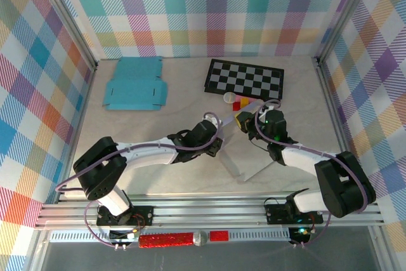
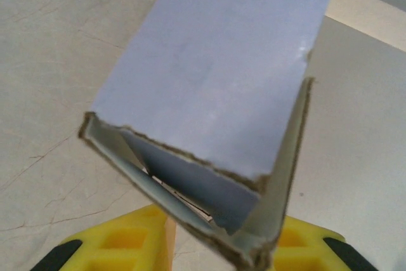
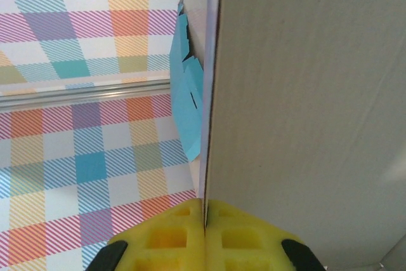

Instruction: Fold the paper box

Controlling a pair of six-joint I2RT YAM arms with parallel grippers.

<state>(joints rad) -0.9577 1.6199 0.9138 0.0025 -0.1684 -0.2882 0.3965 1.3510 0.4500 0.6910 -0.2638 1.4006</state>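
Pinching paper box [image 3: 304,93] in closed right hand [image 3: 204,223]; straddling folded corner at six o'clock with part-open left hand [image 2: 216,245], grip unclear; risking unpinned crease springing back.

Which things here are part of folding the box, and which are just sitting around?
In use: white paper box, mid-table; right end effector, clamped on one panel; left end effector, at its folded corner.

Lying about: flat blue cardboard, untouched at the far left; checkerboard; small white round piece beside it.
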